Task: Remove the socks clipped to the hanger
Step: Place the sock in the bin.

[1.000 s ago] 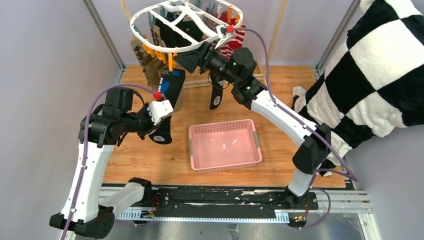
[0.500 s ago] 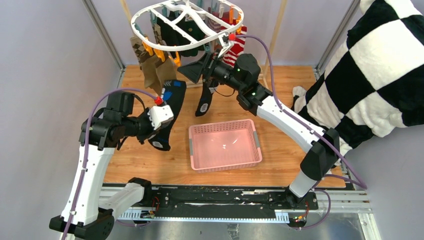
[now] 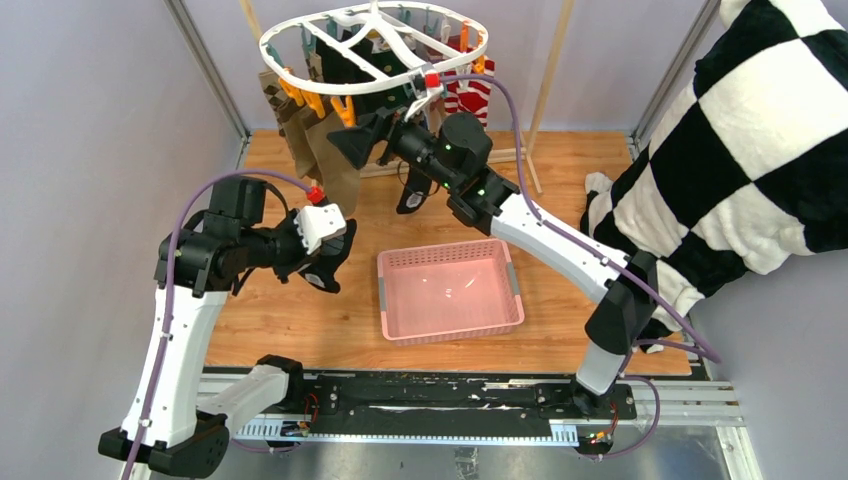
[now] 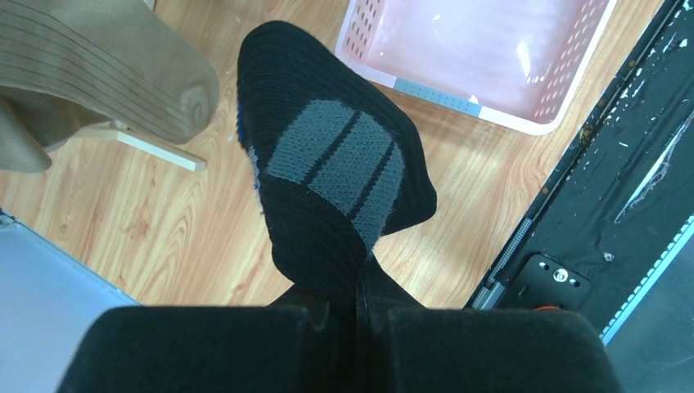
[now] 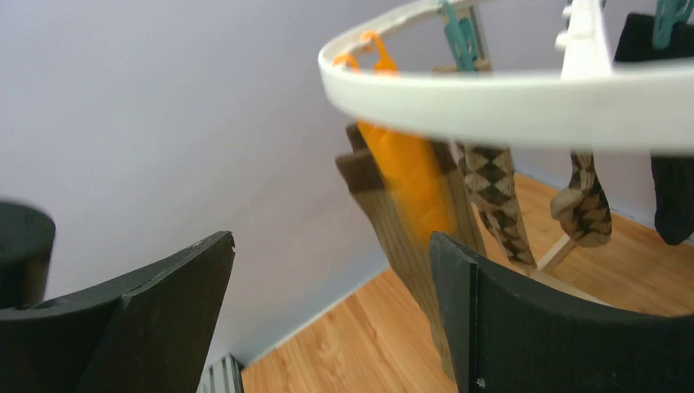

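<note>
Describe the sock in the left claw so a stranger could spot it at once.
Start at the pink basket in the centre of the overhead view; just to its left, the left claw is shut on a sock. It is black with a grey patch crossed by two dark stripes and a blue edge, and unlike the tan sock beside it, it is off the hanger.

White links [image 3: 172, 340], black joints [image 3: 200, 262] — purple cables [image 3: 516, 112], red caps [image 3: 316, 194] at the wrists

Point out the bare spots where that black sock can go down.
Free: the pink basket, and the wooden table between it and the rail. Crowded: under the hanger, where socks hang and the right gripper reaches, jaws open.
</note>
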`<action>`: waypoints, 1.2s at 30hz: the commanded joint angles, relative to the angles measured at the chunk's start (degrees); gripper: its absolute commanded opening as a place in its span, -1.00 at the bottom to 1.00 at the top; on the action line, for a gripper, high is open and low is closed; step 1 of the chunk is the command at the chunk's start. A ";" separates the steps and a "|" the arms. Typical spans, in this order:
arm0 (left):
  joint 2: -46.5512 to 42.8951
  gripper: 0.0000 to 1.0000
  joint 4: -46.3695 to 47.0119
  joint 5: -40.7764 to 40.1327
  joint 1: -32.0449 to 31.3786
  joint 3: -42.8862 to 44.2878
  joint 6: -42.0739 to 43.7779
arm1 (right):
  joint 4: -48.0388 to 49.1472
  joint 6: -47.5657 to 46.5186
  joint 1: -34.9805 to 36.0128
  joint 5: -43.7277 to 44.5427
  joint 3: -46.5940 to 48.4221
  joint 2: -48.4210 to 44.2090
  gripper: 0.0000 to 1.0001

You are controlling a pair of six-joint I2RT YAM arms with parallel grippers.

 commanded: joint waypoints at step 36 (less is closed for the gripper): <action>-0.39 -1.00 -0.22 14.32 -0.36 5.39 -3.01 | 16.22 -30.98 12.15 -21.04 -39.66 -16.44 -0.21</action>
